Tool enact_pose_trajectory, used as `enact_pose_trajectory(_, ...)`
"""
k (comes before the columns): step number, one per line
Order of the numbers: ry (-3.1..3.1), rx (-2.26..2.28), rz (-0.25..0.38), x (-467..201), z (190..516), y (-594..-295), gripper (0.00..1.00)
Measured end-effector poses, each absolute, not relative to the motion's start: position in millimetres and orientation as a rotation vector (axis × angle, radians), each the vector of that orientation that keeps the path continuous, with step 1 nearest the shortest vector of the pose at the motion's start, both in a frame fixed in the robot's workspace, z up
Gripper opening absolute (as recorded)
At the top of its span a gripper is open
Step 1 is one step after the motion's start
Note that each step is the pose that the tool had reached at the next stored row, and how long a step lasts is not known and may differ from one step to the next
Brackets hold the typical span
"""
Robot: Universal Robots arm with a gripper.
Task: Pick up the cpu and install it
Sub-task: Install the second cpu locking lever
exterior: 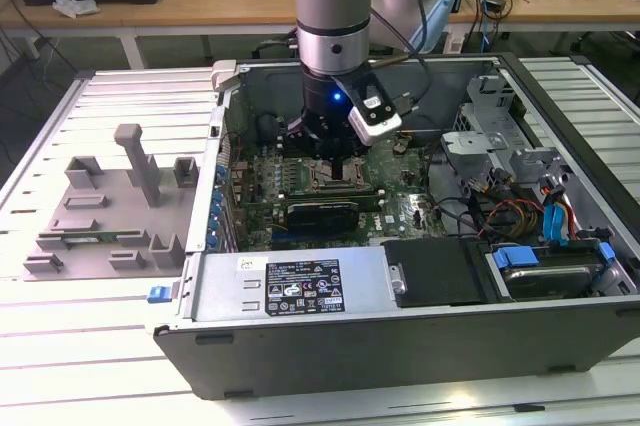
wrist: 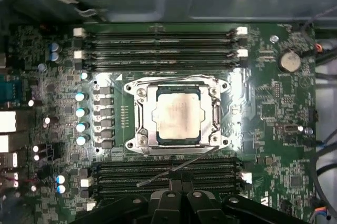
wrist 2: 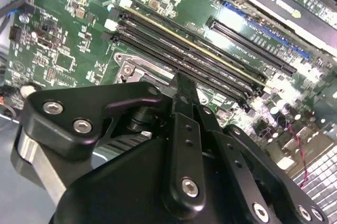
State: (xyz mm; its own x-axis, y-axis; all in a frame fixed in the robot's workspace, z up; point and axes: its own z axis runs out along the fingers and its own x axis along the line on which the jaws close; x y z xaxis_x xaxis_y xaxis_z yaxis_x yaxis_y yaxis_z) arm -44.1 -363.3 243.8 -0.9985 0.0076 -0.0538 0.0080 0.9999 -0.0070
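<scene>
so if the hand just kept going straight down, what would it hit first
Probably the cpu, seated in the metal-framed socket on the motherboard. The hand hangs above it, though depth is unclear.

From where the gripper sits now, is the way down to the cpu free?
Probably yes. In the first wrist view the cpu lies in the socket, its silvery top uncovered. A thin lever slants beside the socket, not over the chip. The gripper hangs above the motherboard inside the open case.

Grey-silver arm (exterior: pixel 335 6), black screw-studded fingers (wrist 2: pixel 184 129)
</scene>
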Motion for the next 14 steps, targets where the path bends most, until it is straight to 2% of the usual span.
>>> enact_pose_trajectory(14,3.088,-0.011,-0.011,-50.0,236.8,-363.0,0.11)
